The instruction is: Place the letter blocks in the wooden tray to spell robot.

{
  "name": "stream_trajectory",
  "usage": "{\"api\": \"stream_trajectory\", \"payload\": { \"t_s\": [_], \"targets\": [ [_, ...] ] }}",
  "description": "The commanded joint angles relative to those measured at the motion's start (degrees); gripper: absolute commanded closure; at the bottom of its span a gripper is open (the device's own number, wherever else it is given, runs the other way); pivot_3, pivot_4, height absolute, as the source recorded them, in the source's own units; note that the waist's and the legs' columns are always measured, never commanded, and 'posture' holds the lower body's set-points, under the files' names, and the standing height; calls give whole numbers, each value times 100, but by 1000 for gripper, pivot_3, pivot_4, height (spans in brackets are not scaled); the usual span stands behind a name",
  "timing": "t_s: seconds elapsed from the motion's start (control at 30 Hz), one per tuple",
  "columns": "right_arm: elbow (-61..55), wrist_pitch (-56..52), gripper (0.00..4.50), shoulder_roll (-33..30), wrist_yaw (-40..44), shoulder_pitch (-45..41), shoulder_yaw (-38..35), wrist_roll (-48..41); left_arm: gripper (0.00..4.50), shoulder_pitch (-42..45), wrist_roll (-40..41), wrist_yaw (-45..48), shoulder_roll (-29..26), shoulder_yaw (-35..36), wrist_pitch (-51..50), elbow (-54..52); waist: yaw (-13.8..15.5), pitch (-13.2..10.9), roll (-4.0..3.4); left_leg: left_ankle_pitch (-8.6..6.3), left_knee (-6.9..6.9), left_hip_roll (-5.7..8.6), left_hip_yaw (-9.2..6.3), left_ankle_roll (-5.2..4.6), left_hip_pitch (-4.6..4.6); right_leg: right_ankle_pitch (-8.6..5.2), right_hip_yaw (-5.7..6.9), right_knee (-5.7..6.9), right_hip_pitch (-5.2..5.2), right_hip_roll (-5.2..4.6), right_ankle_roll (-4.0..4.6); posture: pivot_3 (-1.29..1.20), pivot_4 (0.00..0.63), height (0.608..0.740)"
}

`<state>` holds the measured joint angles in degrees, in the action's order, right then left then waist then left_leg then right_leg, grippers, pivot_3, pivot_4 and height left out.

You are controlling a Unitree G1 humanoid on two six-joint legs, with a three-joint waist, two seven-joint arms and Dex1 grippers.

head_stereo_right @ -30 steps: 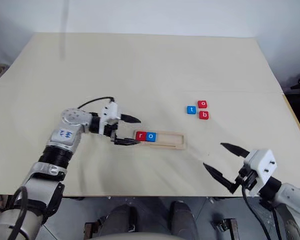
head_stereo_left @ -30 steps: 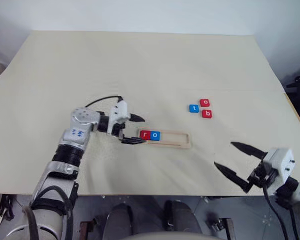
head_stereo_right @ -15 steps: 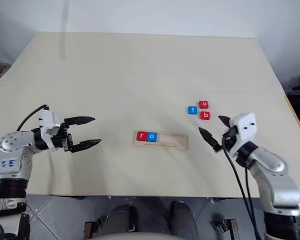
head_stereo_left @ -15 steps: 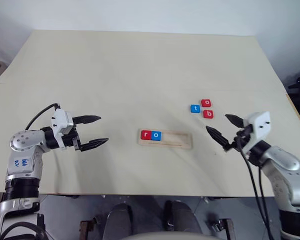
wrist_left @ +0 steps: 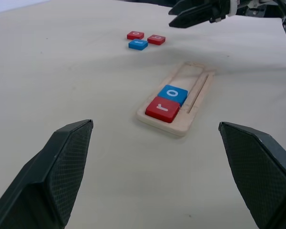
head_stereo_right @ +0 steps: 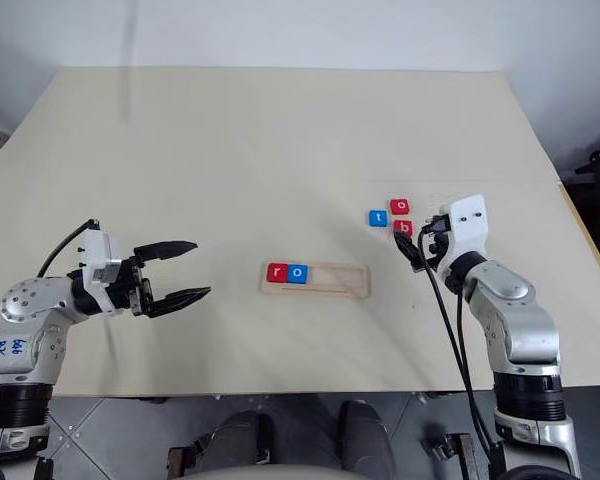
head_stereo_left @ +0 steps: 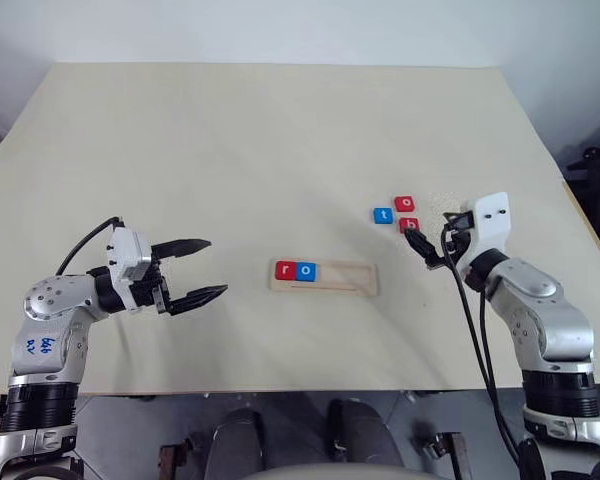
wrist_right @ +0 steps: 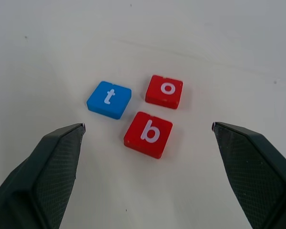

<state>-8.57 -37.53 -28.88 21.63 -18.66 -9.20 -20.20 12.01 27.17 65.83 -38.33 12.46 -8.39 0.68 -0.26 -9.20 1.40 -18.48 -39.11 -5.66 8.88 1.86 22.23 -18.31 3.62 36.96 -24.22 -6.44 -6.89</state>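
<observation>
Near the middle of the surface (head_stereo_left: 280,130): tray (head_stereo_left: 325,277), lying left to right, with red r (head_stereo_left: 285,269) at its left end and blue o (head_stereo_left: 306,271) touching it; remainder of groove bare. Farther right, well apart from tray: blue t (head_stereo_left: 383,215), red o (head_stereo_left: 404,203), red b (head_stereo_left: 409,224), clustered loose. Just beside b, right claw (head_stereo_left: 428,240), fingers wide apart, gripping nothing. Well left of tray, left claw (head_stereo_left: 202,270), fingers likewise spread, pointing toward tray, carrying nothing.
</observation>
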Motion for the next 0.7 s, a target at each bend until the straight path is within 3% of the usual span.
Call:
{"api": "stream_trajectory", "payload": {
  "t_s": [0.03,0.33,0.7],
  "targets": [
    [-213,-192,0,-32,-84,-101,-28,22,13,-39,137,-48,-11,54,-11,-231,1,0,0,0,0,0,1,0,0,0,0,-1,0,0,0,0,150,740],
    [-429,-406,0,-23,-110,-154,-14,26,13,-51,172,-145,64,7,-28,-327,1,0,0,0,0,0,2,0,1,0,-1,-2,-3,0,0,0,150,740],
    [13,-2373,0,216,-949,-1633,130,122,13,-109,116,-349,159,-87,10,-543,-27,-2,-3,0,1,-2,14,0,10,0,-10,5,-23,-2,2,0,150,740]
  ]
}}
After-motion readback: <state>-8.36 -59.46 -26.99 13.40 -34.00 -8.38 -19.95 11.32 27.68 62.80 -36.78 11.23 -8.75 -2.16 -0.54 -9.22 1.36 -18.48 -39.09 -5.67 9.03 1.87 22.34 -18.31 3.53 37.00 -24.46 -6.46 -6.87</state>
